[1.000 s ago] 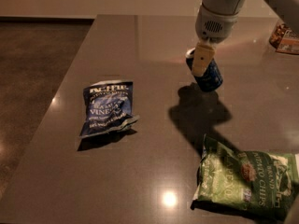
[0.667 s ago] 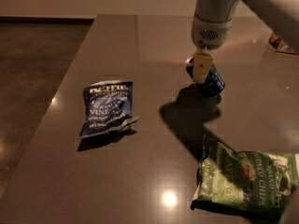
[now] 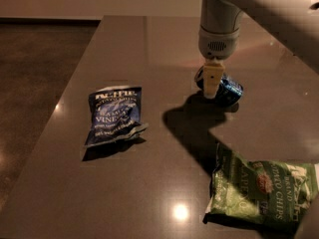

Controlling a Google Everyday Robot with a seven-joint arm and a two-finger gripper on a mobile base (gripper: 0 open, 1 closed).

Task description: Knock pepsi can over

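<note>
Pepsi can is tipped well over on the grey table, far side, right of centre. My gripper hangs over its left end; spread or pinched, I can't tell. Blue chip bag well left, green chip bag near right.

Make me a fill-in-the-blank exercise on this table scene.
The pepsi can lies tipped over, not ___.
The gripper hangs right at the ___.
The blue chip bag lies on the table toward the picture's ___ side.
The other chip bag is ___.
Missing words: upright; pepsi can; left; green.
</note>
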